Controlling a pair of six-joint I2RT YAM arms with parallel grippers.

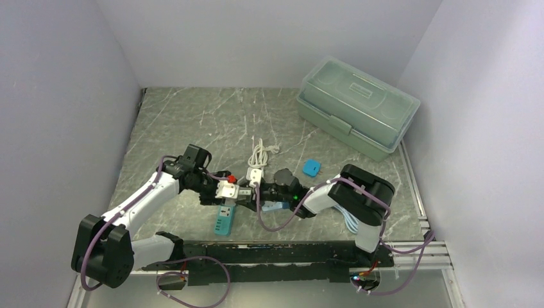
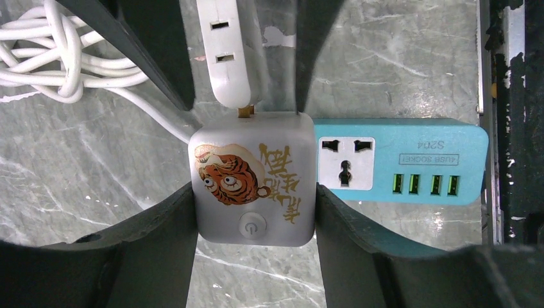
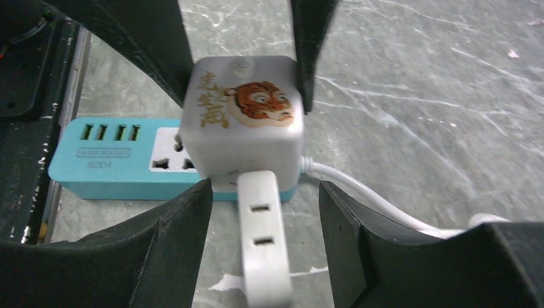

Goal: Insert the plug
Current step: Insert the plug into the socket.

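Nearest, we see the left gripper (image 2: 255, 196) clamped on the tiger-printed cube (image 2: 254, 173), which hides one end of the teal power strip (image 2: 417, 160). Beyond, the white plug (image 3: 261, 244) meets the cube — prongs mostly hidden — between the spread fingers of the right gripper (image 3: 264, 189).

Both arms reach inward, so the grippers end up nose to nose mid-table. The left arm (image 1: 144, 196) stretches low from its base, wrist angled right. The right arm (image 1: 356, 192) is folded up tight, forearm pointing left. The left gripper (image 2: 255, 212) has its fingers (image 2: 160, 250) pressed against both sides of the cube adapter (image 2: 253, 176). The right gripper (image 3: 266, 205) is spread, straddling the plug (image 3: 262, 237) with a gap on each side.
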